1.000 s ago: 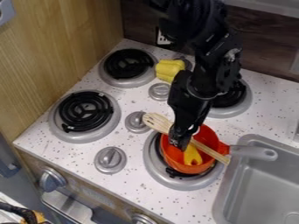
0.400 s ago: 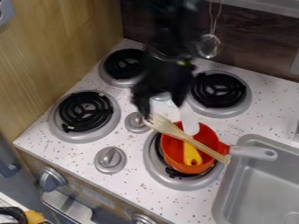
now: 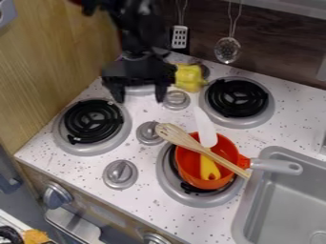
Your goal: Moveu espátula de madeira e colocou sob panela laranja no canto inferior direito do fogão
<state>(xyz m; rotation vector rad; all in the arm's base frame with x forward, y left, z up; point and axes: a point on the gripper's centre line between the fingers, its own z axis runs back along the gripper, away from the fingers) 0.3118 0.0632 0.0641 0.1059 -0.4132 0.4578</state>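
Speckled white counter (image 3: 156, 209): claw (image 3: 138, 97) at upper-L burner (image 3: 140, 89), fingers spread wide. Wooden spatula (image 3: 179, 136) lies across top of orange pot (image 3: 187, 167), pot on lower-R burner (image 3: 198, 201).

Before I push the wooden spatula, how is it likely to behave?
The wooden spatula looks stiff and probably light, being thin wood. Lying across the orange pan, it could pivot or slide, and may drag the yellow-handled spatula beneath it.

Soft, fairly even light brightens the counter (image 3: 172, 220), with pale glints on the knobs (image 3: 119, 174).
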